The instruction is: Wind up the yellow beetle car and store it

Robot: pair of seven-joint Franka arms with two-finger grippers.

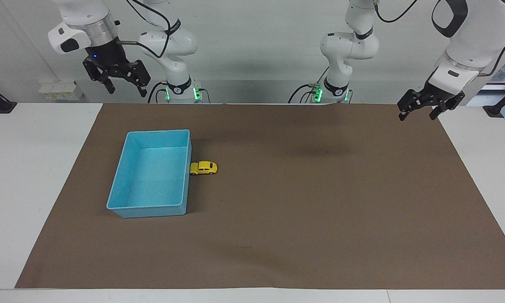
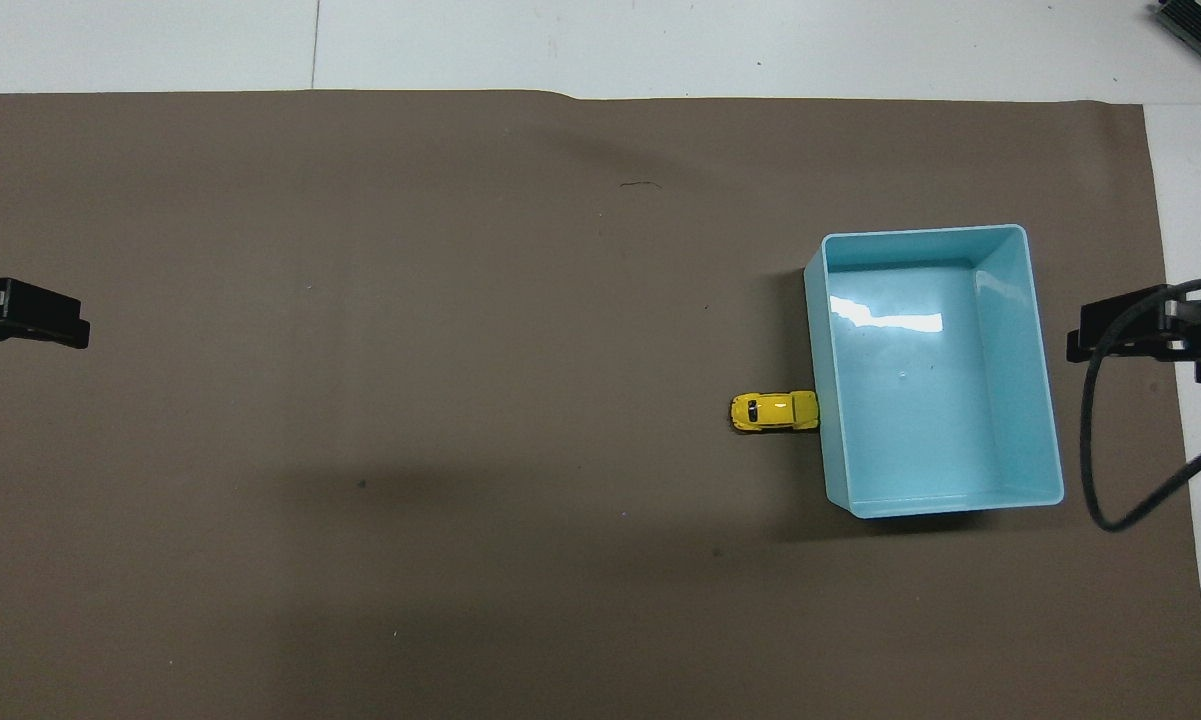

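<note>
The yellow beetle car (image 1: 203, 168) stands on the brown mat with one end against the long wall of the blue tray (image 1: 128, 206); it also shows in the overhead view (image 2: 774, 411), beside the tray (image 2: 1048, 420). The tray holds nothing. My left gripper (image 1: 418, 111) hangs open and empty in the air over the mat's edge at the left arm's end; one finger tip (image 2: 45, 318) shows in the overhead view. My right gripper (image 1: 124, 87) hangs open and empty, high over the mat's edge at the right arm's end, and shows partly in the overhead view (image 2: 1150, 335).
A brown mat (image 1: 277, 219) covers most of the white table (image 1: 29, 176). The arm bases (image 1: 181, 90) stand at the table's edge nearest the robots. A black cable (image 2: 1095, 470) loops down from the right arm over the mat's edge.
</note>
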